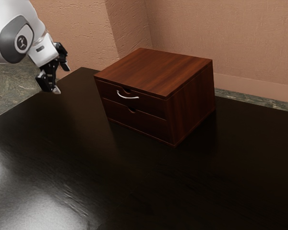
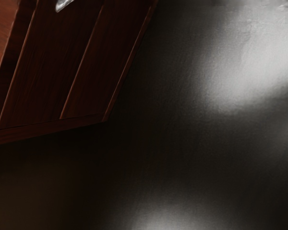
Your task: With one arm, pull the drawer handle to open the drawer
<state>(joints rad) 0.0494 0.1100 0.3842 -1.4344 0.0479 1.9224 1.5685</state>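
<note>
A dark reddish wooden cabinet (image 1: 158,93) with two drawers stands in the middle of the black table (image 1: 134,182). Its top drawer (image 1: 134,100) carries a curved silver handle (image 1: 127,95) and sits flush with the front, as does the lower drawer (image 1: 134,120). My gripper (image 1: 51,87) hangs above the table's far corner at the exterior view's left, well apart from the cabinet, fingers pointing down and open with nothing between them. In the wrist view the cabinet front (image 2: 62,72) lies ahead of the hand, with a bit of the handle (image 2: 63,5) at its far edge.
Peach walls meet behind the cabinet. A mottled grey floor (image 1: 9,91) shows beyond the table's edge at the exterior view's left. Bare table surface stretches between my hand and the cabinet front.
</note>
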